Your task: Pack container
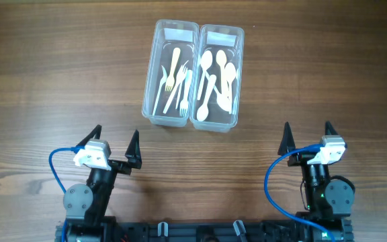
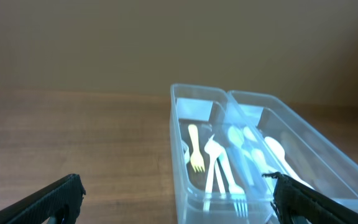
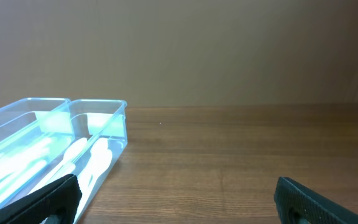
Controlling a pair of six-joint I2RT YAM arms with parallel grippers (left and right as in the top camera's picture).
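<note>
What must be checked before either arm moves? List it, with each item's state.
1. Left gripper open, empty: ok.
2. Right gripper open, empty: ok.
3. Clear rectangular plastic container of white plastic forks upright: ok.
4. Matching clear container of white plastic spoons close beside it: ok.
5. Both grippers apart from the containers: ok.
6. Every piece sorted by kind: cannot tell, pieces overlap.

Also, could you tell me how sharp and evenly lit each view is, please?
Overhead: sharp and evenly lit, with pale labels on the far ends of the two clear bins. Left wrist: the forks look soft and washed out with a bluish cast, its fingers dark. Right wrist: the bins blur at the left edge, and the table grain is soft.
</note>
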